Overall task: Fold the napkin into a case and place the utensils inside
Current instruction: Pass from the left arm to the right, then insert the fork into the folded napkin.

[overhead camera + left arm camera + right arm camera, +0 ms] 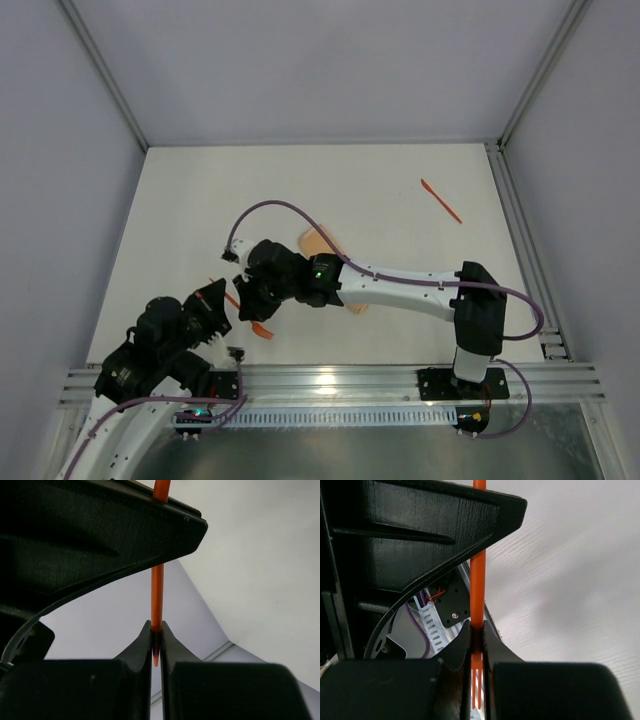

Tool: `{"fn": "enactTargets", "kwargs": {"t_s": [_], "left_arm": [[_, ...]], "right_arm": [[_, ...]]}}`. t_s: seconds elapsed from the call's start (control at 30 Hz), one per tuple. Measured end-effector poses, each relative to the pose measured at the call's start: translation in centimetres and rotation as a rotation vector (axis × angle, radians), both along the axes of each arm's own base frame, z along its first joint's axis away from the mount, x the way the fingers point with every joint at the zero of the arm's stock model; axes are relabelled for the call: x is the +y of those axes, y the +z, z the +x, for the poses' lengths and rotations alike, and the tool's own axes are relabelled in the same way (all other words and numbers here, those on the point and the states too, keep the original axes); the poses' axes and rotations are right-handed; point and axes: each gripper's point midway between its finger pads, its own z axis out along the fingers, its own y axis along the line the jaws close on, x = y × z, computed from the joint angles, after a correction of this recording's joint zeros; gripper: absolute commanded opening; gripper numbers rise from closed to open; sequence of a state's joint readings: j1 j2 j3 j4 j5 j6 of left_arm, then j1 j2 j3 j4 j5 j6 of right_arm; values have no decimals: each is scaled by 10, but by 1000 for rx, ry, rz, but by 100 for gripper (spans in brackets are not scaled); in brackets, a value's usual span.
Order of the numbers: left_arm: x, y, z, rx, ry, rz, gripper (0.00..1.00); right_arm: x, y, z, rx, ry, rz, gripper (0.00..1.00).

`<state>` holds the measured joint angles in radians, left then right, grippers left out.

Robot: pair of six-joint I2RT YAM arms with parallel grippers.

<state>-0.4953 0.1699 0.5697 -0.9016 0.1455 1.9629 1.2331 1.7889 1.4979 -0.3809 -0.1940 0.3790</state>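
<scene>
Right gripper (477,632) is clamped on the orange fork (478,580) just above its tines; left gripper (156,631) pinches the same fork's pointed end; napkin (320,242) lies on the table (200,200) under the right arm (400,285); second utensil (440,200) well apart.

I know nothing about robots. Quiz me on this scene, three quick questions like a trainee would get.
1. True or false: both grippers pinch the same orange fork.
2. Which holds its pronged end, the left gripper or the right gripper?
3. Where is the other orange stick?
Key: 1 true. 2 the right gripper. 3 lying loose on the table, off to the right of the peach cloth.
</scene>
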Motion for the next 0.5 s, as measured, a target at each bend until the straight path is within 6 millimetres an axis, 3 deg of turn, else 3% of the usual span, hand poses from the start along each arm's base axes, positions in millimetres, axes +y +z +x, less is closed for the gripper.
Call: {"fn": "enactTargets", "kwargs": {"t_s": [0.07,0.1,0.13,0.17,0.2,0.27,0.5], "left_arm": [[1,0,0,4,7,-6,0],[1,-1,0,8,9,-9,10],[0,-2,1,11,8,-13,25],[-2,-3,1,16,5,-18,64],[-2,-5,2,21,9,-20,80],[-1,-9,6,46,33,-29,98],[-4,-30,23,268,165,-82,99]], "right_arm": [[1,0,0,6,-7,11,3],[0,0,-1,7,-11,13,3],[-1,-1,-1,7,-14,16,3],[-4,-2,0,6,-20,13,3],[-8,-3,2,4,-31,5,3],[-19,-3,6,-1,-54,-17,3],[-76,7,42,-39,-204,-75,3]]}}
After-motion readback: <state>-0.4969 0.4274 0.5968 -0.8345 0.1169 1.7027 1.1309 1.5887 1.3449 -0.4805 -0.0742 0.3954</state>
